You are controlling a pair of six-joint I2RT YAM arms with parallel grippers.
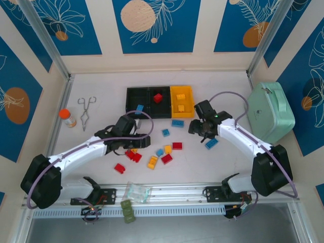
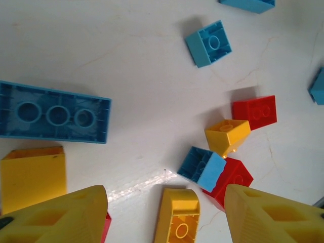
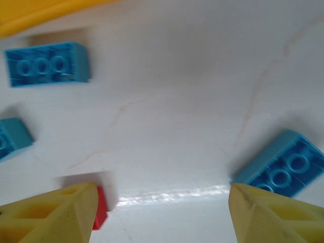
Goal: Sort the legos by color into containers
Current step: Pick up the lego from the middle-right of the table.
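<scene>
containers (image 1: 137,96) row long axis left-right (yellow at right end)

3 joined containers (image 1: 135,98), 2 blk + 1 yel, at rear. Red lego (image 1: 158,97) in mid blk, 2 yel legos (image 1: 180,96) in yel. Blue lego in left blk, other legos (image 1: 166,158) scattered loose on surface (image 1: 212,86).

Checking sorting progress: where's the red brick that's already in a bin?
In the top view, the red brick sits in the middle black bin, between the other black bin on its left and the yellow bin on its right.
</scene>
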